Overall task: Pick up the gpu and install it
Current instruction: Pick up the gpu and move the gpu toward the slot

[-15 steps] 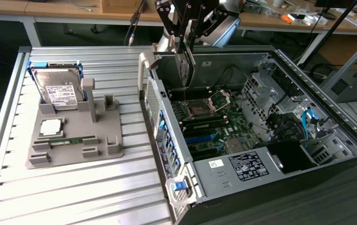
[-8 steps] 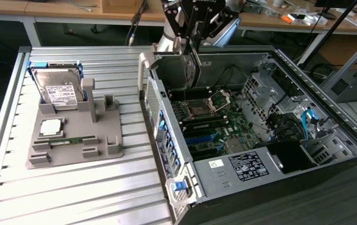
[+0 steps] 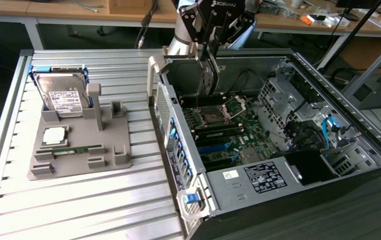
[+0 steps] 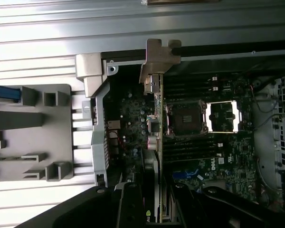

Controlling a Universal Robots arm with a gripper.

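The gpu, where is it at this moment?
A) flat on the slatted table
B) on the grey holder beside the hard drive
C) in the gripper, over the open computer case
C: the gpu hangs edge-on from the gripper, over the inside of the open computer case.

The wrist view shows the gpu [image 4: 157, 118] edge-on only, its faces hidden; its gripped end vanishes between the fingers [image 4: 129, 204] of the end effector [image 4: 154, 211]. The exterior view's upper edge cuts the end effector, its lower edge the computer case [image 3: 184, 145]. Hard drive [image 3: 66, 97] label: print too small to read.
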